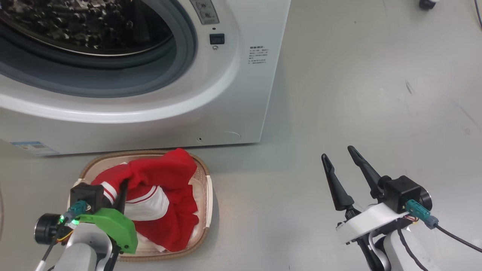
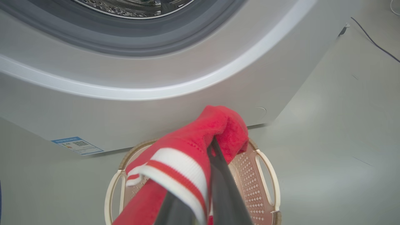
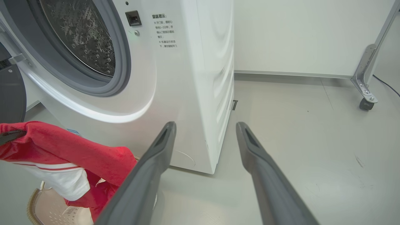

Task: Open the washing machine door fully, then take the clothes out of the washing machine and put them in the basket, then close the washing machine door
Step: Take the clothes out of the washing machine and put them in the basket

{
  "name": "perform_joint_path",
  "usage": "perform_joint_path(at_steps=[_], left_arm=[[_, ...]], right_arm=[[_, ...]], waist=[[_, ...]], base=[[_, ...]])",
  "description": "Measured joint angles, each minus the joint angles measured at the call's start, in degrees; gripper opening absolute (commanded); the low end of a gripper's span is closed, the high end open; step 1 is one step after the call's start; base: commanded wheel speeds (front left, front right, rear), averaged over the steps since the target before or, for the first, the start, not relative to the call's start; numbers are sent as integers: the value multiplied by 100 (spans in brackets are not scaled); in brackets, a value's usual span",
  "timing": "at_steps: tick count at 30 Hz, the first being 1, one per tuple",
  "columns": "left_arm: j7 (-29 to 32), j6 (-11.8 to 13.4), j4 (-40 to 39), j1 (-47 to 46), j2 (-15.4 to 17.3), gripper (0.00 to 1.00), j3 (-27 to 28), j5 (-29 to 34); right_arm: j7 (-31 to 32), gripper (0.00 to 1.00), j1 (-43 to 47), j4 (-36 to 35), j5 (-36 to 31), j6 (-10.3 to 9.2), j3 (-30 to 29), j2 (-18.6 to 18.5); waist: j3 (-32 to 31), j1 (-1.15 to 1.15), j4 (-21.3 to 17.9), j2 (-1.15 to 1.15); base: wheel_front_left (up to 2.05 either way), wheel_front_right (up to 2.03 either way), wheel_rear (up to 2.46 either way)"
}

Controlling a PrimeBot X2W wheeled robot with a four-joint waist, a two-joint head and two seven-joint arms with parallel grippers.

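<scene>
Here our left claw [image 1: 123, 186] pinches the clothes [image 1: 169, 177] over the basket [image 1: 209, 199] beneath it, right claw [image 1: 337, 152] spread; releasing seems next.

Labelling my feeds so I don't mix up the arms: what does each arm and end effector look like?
Left end effector: dark fingers, a black camera block, a bright green cover, a teal connector and a green lamp. Right end effector: two long tapered fingers, a white bracket, a black camera cube, a teal plug trailing a black cable.
</scene>
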Motion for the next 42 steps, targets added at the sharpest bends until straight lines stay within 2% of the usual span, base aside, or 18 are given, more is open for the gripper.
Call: perform_joint_path(at_steps=[13,27,42], left_arm=[[450,-1,849,-597,68,0,-5,57],[520,3,1639,-1195,29,0,313,-225],[388,310,2624,-1632,83,0,644,-316]], right_arm=[[0,100,-375,-133,-41,0,100,2],[0,100,-640,-256,-47,0,85,8],[0,100,-792,-364,-102,0,73,21]], waist=[[825,0,-379,0],[1504,0,-785,0],[2126,0,-974,0]], base=[[0,0,0],[0,0,0],[0,0,0]])
